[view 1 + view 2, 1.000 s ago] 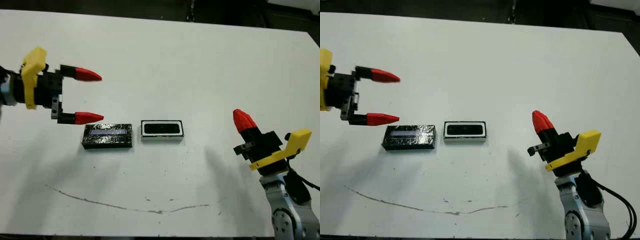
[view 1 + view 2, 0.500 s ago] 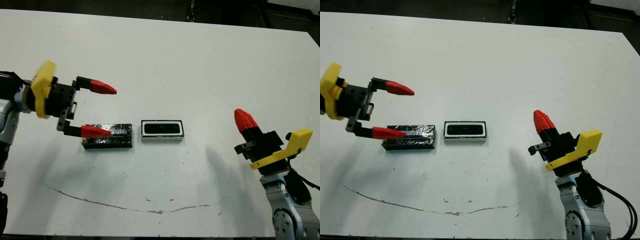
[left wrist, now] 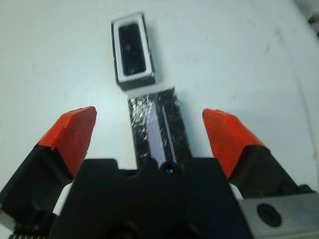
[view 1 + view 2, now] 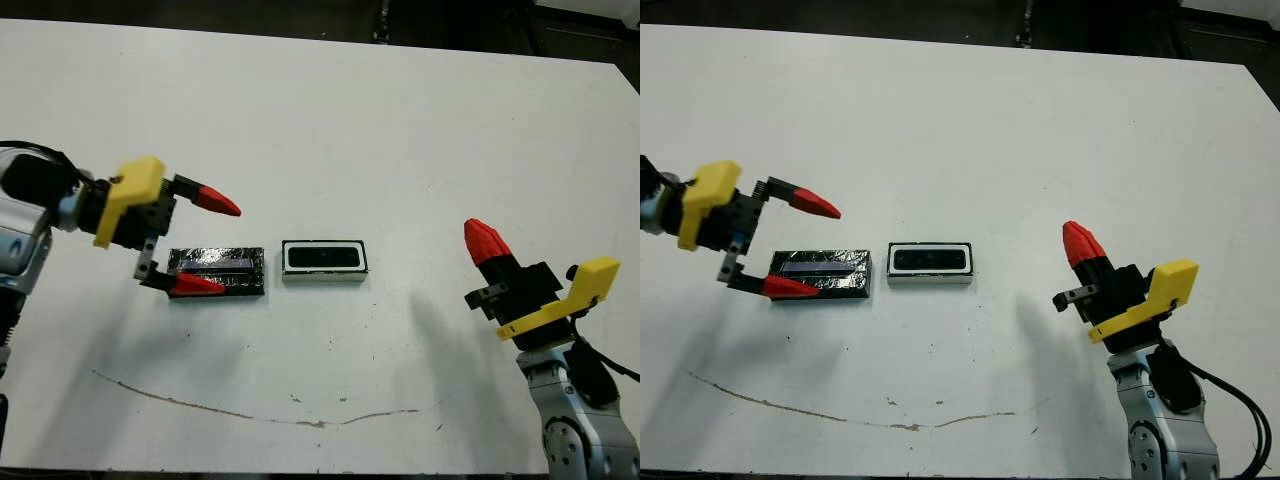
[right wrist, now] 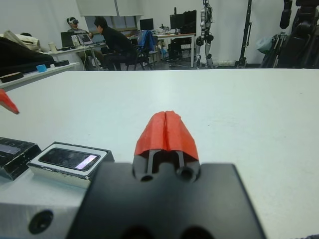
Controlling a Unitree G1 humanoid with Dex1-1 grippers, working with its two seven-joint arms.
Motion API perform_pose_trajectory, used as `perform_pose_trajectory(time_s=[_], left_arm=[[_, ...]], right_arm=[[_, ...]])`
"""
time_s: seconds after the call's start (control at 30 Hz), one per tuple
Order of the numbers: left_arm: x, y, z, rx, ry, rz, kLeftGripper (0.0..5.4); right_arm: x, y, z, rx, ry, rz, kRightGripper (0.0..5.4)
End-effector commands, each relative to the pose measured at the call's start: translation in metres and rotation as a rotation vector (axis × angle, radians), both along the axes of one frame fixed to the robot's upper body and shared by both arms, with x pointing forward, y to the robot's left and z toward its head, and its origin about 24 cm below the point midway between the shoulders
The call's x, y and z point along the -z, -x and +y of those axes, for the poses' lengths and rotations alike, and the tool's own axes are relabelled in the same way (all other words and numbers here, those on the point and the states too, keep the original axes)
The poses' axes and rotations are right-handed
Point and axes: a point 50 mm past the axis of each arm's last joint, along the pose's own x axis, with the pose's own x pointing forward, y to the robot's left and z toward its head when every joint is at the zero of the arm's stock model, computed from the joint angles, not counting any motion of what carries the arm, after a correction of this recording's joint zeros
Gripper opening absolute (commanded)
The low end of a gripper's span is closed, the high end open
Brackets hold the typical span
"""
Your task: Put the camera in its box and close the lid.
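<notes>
Your white desk carries a faint brownish curved smear near its front edge, and beyond its far side, in the right wrist view, people sit at work tables in a room. Near the middle of the desk you have the small white rectangular tray with thick walls and a thin dark rim, the box, lying flat. The small black camera with its shiny bluish face sits inside that tray, filling its dark recess. Just beside the box, on your left and apart from it by a narrow gap, lies the flat black glossy speckled slab with a silvery stripe, the lid, end to end with the tray. Your left tool hangs over the lid's left end with its red fingers spread wide, one fingertip at the lid's near edge, the other raised beyond its far edge. Your right tool stands well apart on the right, its two red fingers pressed together, holding nothing.
</notes>
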Motion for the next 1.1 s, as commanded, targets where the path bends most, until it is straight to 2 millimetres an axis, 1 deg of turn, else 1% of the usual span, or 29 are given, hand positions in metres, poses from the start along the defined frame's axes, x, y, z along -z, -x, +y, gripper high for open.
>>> perform_pose_trajectory(time_s=[0.03,0.33,0.53,0.73,0.87,1.1], left_arm=[[0.007,0.003,0.001,-0.013,-0.073,0.009,5.4],[0.017,-0.001,0.002,-0.007,-0.063,0.029,5.4],[0.028,-0.006,0.008,-0.012,-0.043,0.064,5.4],[0.03,-0.008,0.012,0.001,-0.055,0.07,5.4],[0.033,-0.009,0.016,-0.011,-0.065,0.103,5.4],[0.041,-0.011,0.025,0.0,-0.047,0.134,5.4]], right_arm=[[0.001,0.002,-0.005,0.01,0.013,0.014,0.01],[0.0,0.002,-0.005,0.012,0.02,0.011,0.01],[0.0,0.002,-0.005,0.013,0.016,0.009,0.01],[0.001,0.003,-0.004,0.011,0.016,0.007,0.01],[0.001,0.003,-0.004,0.008,0.016,0.016,0.01],[0.001,0.003,-0.004,0.008,0.018,0.009,0.01]])
